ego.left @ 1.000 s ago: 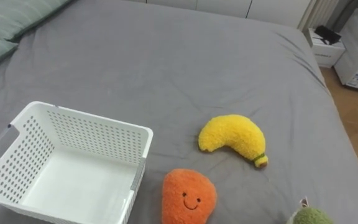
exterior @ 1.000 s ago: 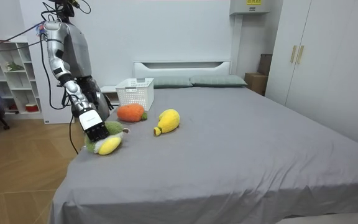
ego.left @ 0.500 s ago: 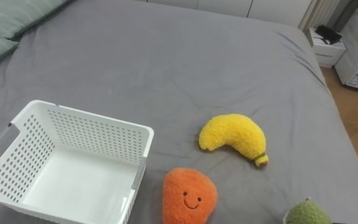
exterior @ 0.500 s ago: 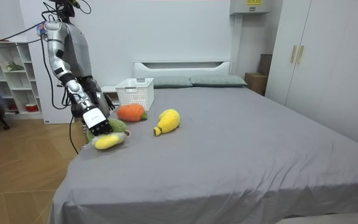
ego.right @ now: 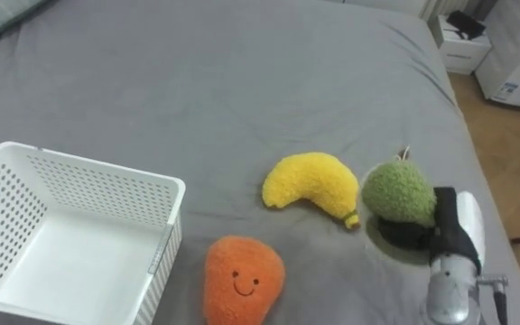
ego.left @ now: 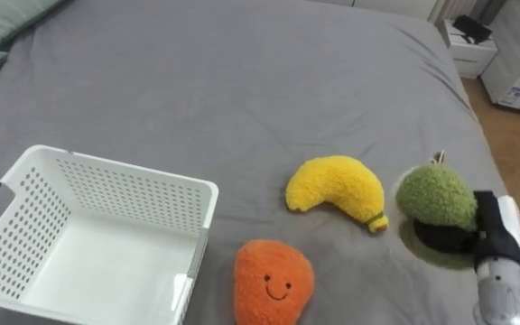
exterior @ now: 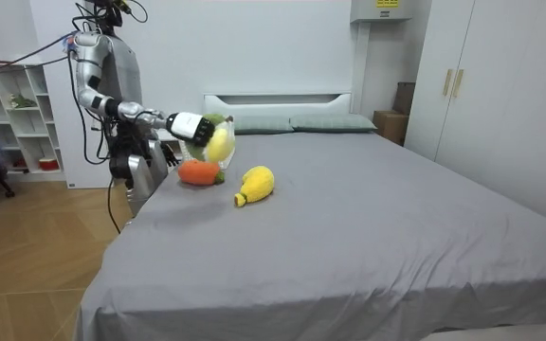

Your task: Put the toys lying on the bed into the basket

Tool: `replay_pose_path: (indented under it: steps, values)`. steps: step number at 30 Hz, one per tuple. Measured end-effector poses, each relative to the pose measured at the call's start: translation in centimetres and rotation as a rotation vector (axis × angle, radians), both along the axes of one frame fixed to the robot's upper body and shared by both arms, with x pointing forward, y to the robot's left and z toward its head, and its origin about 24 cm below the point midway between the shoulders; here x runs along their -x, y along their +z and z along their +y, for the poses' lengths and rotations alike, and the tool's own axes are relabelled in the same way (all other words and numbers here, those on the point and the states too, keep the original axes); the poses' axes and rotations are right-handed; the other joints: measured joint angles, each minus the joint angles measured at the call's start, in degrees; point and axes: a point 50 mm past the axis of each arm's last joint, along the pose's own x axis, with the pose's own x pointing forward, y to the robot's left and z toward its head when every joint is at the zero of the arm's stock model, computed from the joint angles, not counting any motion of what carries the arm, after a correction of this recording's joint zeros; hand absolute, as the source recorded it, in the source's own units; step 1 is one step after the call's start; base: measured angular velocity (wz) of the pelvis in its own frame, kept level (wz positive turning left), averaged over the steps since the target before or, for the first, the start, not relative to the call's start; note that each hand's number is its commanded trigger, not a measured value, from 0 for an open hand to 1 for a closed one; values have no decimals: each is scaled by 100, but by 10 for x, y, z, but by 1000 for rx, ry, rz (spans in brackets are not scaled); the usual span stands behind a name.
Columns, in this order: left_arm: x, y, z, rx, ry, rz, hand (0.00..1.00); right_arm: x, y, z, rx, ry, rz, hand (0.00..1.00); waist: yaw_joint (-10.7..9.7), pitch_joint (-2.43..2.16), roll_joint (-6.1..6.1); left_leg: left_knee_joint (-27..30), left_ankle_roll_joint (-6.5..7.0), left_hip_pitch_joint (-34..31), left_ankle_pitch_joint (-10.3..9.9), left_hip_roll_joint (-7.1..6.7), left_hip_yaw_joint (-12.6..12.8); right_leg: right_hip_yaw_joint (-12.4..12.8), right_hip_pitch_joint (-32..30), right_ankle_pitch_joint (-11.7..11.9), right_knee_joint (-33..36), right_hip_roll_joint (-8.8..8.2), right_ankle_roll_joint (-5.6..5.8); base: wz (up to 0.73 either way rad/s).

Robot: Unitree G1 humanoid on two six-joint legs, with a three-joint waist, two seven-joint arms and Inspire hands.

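While aloft, fuzzy round green toy (ego.left: 436,197)

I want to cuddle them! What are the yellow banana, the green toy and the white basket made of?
Banana toy: looks like soft plush fabric, with a fuzzy, nubbly pile. Green plush toy: the same shaggy plush, probably stuffed. White basket: seems hard plastic, smooth and matte, its walls full of small holes.

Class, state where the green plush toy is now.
The green plush toy is at the eye views' right, held in the right hand above the bed, beside the banana plush.
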Motion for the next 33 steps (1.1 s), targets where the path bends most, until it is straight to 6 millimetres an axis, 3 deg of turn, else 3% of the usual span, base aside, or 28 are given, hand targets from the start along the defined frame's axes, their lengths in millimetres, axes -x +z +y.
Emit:
replay_pose_path:
  steps: [3, 7, 10, 14, 19, 21, 25, 28, 33]
  values:
    - [-4, -1, -5, 13, -6, -8, 0, -10, 20, 7, -24, 43, -83, 100, 5, -22, 13, 2, 16, -63, 17, -6, 2, 7, -70, 11, 23, -7, 18, 0]
    - [-5, -4, -10, 25, -22, 2, 0, -16, 41, 19, -24, 118, -149, 100, 166, -36, 20, 4, 22, -66, 25, -6, 14, 12, -87, 20, 43, -9, 26, 0]
    - [-3, -4, -12, 31, -35, 10, 0, -25, 47, 31, -31, 175, -169, 100, 177, -38, 20, 6, 28, -66, 29, -8, 2, -19, -77, 23, 44, -15, 28, 2]
    - [-3, -5, -14, 38, -50, 19, 0, -38, 55, 51, -30, 278, -176, 100, 337, -34, 26, 14, 29, -67, 32, -6, -15, -53, -93, 23, 92, -17, 28, 1]
    - [-2, -6, -16, 42, -70, 36, 0, -53, 80, 74, -31, 393, -250, 100, 472, -31, 29, 85, 40, -179, 42, -37, -169, -320, -107, 29, 90, -52, 38, 16]
    - [-6, -7, -18, 45, -85, 33, 0, -61, 92, 85, -35, 439, -289, 100, 627, -27, 23, 95, 44, -187, 46, -43, -193, -357, -104, 30, 90, -57, 41, 8]
    - [-8, -7, -19, 45, -108, 38, 0, -64, 94, 104, -14, 519, -291, 100, 946, -35, -11, 102, 46, -175, 50, -47, -213, -400, -76, 31, 89, -62, 41, 3]
    - [-12, -7, -21, 58, -121, 48, 0, -65, 91, 128, -12, 626, -244, 100, 1011, 1, -51, 127, 56, -215, 80, -90, -354, -591, -56, 29, 88, -97, 45, 23]
    - [-28, -5, -19, 64, -149, 21, 0, -65, 79, 154, -18, 746, -147, 100, 1375, 46, -202, 169, 57, -331, 105, -122, -516, -799, -99, 37, 88, -121, 56, 18]
